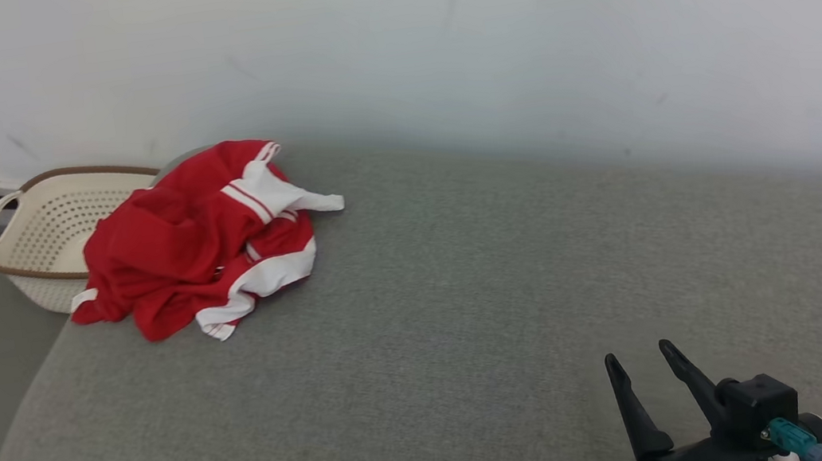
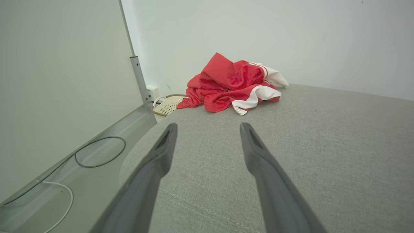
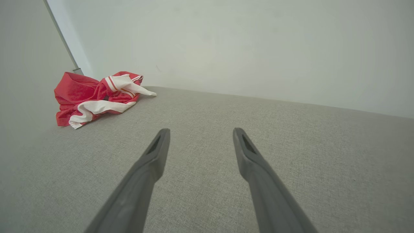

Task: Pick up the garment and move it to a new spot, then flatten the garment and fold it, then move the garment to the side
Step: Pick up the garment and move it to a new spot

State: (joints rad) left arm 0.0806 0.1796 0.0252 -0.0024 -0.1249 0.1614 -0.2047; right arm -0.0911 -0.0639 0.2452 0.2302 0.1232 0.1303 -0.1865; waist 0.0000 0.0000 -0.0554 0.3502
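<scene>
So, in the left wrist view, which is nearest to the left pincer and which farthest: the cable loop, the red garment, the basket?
1. Cable loop, on the floor to the left.
2. Garment, ahead on the grey surface.
3. Basket, behind the garment's left edge.

Soft, even light fills my views, with no glare. A faint shadow dims the foot of the wall (image 1: 514, 47). My wrist cameras bend lines near the edges, and my left gripper (image 2: 207, 124) looks soft close up.
</scene>
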